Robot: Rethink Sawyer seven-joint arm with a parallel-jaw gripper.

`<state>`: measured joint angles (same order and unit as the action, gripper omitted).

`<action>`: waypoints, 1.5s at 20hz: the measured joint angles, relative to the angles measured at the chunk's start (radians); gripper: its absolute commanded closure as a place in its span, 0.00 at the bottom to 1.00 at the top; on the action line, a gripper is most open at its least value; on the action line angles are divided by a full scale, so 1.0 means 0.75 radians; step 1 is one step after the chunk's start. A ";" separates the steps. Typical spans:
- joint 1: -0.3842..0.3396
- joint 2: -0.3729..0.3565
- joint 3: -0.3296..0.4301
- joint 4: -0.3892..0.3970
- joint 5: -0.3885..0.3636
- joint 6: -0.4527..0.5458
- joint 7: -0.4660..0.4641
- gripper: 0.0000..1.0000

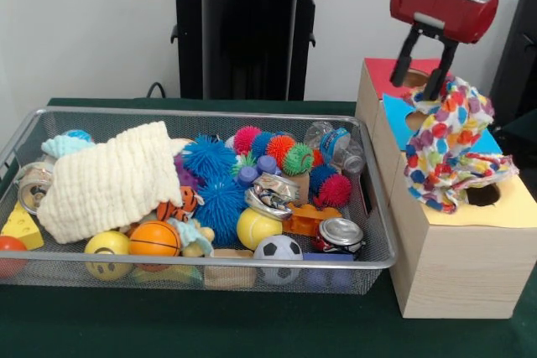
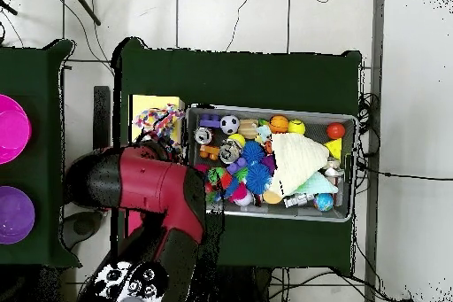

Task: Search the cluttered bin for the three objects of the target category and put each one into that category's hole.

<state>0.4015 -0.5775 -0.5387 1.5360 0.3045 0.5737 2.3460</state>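
Near edge of the bin (image 1: pixel 201 267): soccer ball (image 1: pixel 278 248), can (image 1: pixel 340 233), yellow ball (image 1: pixel 257 226), orange ball (image 1: pixel 154 239). Behind them a cream cloth (image 1: pixel 113 178) is heaped over the left part, and spiky balls (image 1: pixel 210 161) and a bottle (image 1: pixel 336 143) sit mid to far. All on the green surface (image 1: pixel 252 329).

Right of the bin stands the wooden box (image 1: pixel 453 266) with its coloured top panels. Nearest hole (image 1: pixel 483 195), in the yellow panel, is partly visible. A spotted cloth (image 1: pixel 449 144) is over the yellow panel, its upper end raised in front of the blue one.

The cloth's long axis runs roughly near-to-far along the box top, upper end raised toward the gripper (image 1: pixel 424 69) and lower end bunched next to the yellow hole.

The gripper's fingers hang spread at the cloth's far end, one tip touching or just behind the fabric; whether it grips the cloth can't be judged.

Progress: the cloth sits on top of the box, not yet down any hole. The cream cloth remains in the bin. No telling what the box already holds. At least one drop is unfinished and searching is likely left.
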 measured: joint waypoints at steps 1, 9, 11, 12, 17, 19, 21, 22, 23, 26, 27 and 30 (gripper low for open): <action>0.015 0.013 -0.021 -0.007 0.004 0.030 0.005 0.00; 0.093 0.085 -0.145 -0.037 0.047 0.047 0.092 1.00; 0.103 0.094 -0.162 -0.040 0.052 0.048 0.108 1.00; 0.107 0.098 -0.168 -0.041 0.052 0.049 0.115 1.00; 0.149 0.142 -0.242 -0.058 0.052 0.110 0.179 1.00; 0.175 0.175 -0.295 -0.074 0.052 0.142 0.205 1.00; 0.189 0.195 -0.327 -0.085 0.052 0.145 0.218 1.00; 0.196 0.207 -0.344 -0.091 0.052 0.145 0.225 1.00; 0.203 0.218 -0.361 -0.097 0.052 0.146 0.233 1.00; 0.230 0.265 -0.437 -0.123 0.052 0.146 0.257 1.00; 0.240 0.283 -0.468 -0.131 0.052 0.146 0.266 1.00; 0.265 0.318 -0.540 -0.141 0.052 0.149 0.289 1.00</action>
<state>0.6001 -0.3390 -0.9441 1.4306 0.3436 0.6855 2.5630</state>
